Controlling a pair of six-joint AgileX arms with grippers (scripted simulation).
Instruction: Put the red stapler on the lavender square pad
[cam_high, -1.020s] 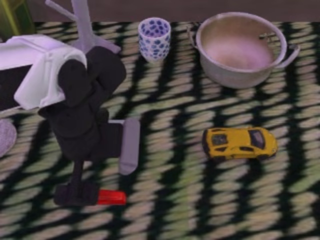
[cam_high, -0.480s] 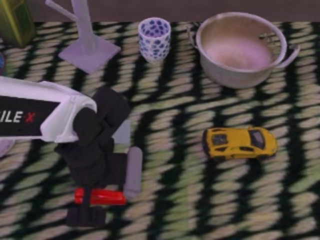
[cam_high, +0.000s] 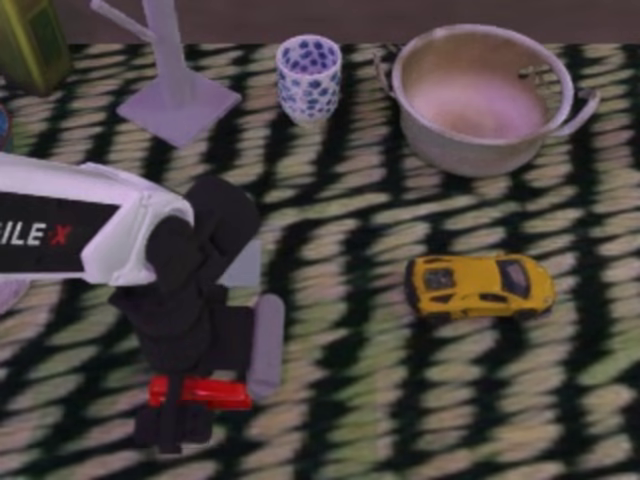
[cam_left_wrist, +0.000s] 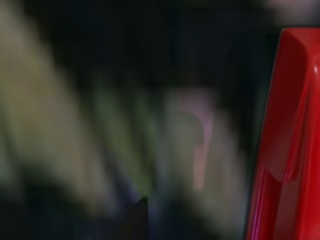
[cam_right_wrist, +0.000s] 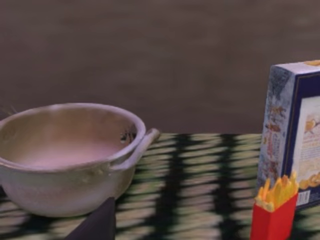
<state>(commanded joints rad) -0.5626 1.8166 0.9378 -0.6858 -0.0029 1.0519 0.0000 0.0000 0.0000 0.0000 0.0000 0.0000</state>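
- Red stapler lies on the table near the front edge at the top view's left, and our left gripper stands across its left part, so we judge that we are taking it by the narrow sides, where a long bar is easy to grasp.
- From above, the dark fingers seem to sit on both sides of the red bar, but we cannot tell if they already press it or stand a little spread.
- Lavender square pad is just behind the stapler, so we judge the carry to be short; our arm covers most of the pad, and only a strip and one corner show.
- Left wrist view shows only one red edge of the stapler, cut by the frame.
- Our right arm is not in the top view; its camera looks at the pot, so its gripper stays unknown.
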